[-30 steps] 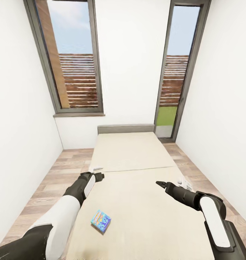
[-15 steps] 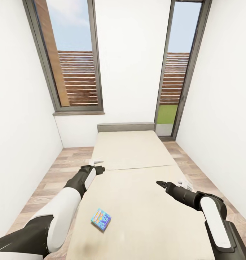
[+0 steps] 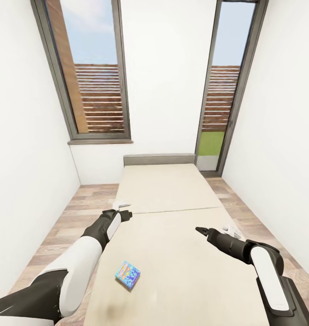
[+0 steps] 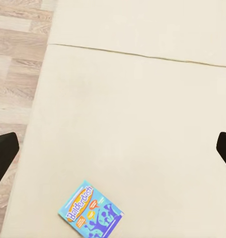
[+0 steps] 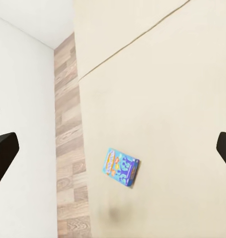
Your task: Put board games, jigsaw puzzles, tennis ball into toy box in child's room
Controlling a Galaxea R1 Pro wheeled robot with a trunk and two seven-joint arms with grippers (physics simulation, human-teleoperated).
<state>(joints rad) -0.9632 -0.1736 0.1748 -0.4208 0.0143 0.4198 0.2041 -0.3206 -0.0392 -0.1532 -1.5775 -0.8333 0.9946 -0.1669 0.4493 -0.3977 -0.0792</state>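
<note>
A long beige fabric bed (image 3: 172,253) carries one light-blue flat cardboard board game (image 3: 127,275) lying near its left edge, close to the robot. It looks light and stiff (likely slick-faced), best pinched across its short edges. Left pincer (image 3: 123,212) and right pincer (image 3: 200,230) hover released, well apart from it.

white walls (image 3: 168,81), plank floor (image 3: 68,222), beige bed (image 3: 172,235)

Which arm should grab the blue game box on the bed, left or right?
Left, probably. The light-blue board game lies flat near the bed's left edge, on the left arm's side. The left gripper is open above that edge; the right gripper, also open, would have to cross the mattress.
</note>
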